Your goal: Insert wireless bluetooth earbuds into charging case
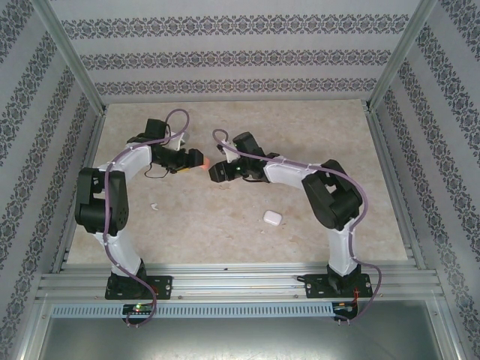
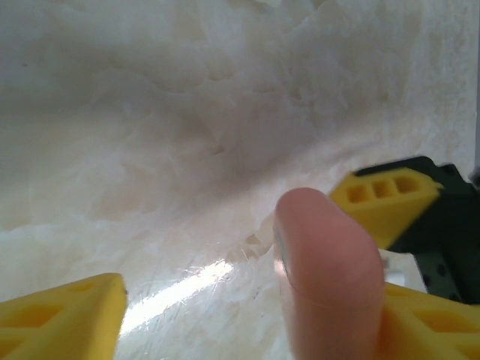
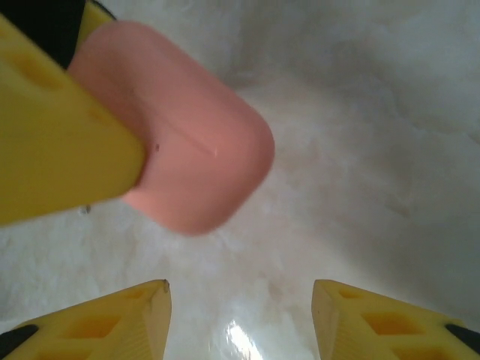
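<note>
The left tool (image 2: 251, 315) has its yellow fingers spread. The salmon-pink pill-shaped plastic charging case (image 3: 187, 135) leans on the finger at the right of its wrist view, the other finger well apart, so no pinch is evident. The right tool (image 3: 240, 300) is also spread, with nothing between its fingers. The case lies just beyond the right tool's fingertips, up and to the left in its wrist view, long axis slanting across; the lid looks shut. The left arm is nearer and touches it. Both tools meet over the pale marbled bench (image 1: 225, 247). A white rounded case (image 1: 272, 218) lies near the right arm. A tiny white speck (image 1: 154, 205), possibly an earbud, lies near the left arm.
</note>
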Controlling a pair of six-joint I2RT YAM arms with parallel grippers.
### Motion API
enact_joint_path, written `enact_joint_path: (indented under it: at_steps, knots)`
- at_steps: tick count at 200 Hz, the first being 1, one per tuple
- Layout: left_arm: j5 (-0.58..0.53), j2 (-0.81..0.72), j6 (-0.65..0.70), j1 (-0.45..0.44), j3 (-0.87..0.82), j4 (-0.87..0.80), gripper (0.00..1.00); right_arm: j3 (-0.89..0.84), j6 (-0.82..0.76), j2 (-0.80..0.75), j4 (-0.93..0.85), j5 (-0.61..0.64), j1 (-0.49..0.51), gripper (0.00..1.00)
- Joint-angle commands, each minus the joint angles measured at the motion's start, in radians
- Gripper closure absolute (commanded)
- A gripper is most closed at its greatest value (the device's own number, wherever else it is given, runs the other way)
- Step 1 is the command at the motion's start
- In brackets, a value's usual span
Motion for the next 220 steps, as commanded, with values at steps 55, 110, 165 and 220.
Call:
enact_joint_path:
  at_steps: [55,110,165,220]
  knots:
    - [0.162,0.06,-0.053,0.01,0.003,0.01,0.39,0.082,0.144,0.128,0.19,-0.018,0.003,0.51]
    - [0.096,0.019,-0.007,0.01,-0.007,-0.038,0.37,0.049,0.15,0.076,0.143,0.037,-0.006,0.53]
    - [-0.038,-0.068,0.054,0.005,-0.043,-0.105,0.37,0.056,0.115,-0.176,-0.524,0.343,-0.04,0.39]
    - [-0.228,-0.121,0.085,-0.107,-0.065,-0.127,0.34,-0.188,0.378,-0.462,-0.825,0.505,-0.033,0.26]
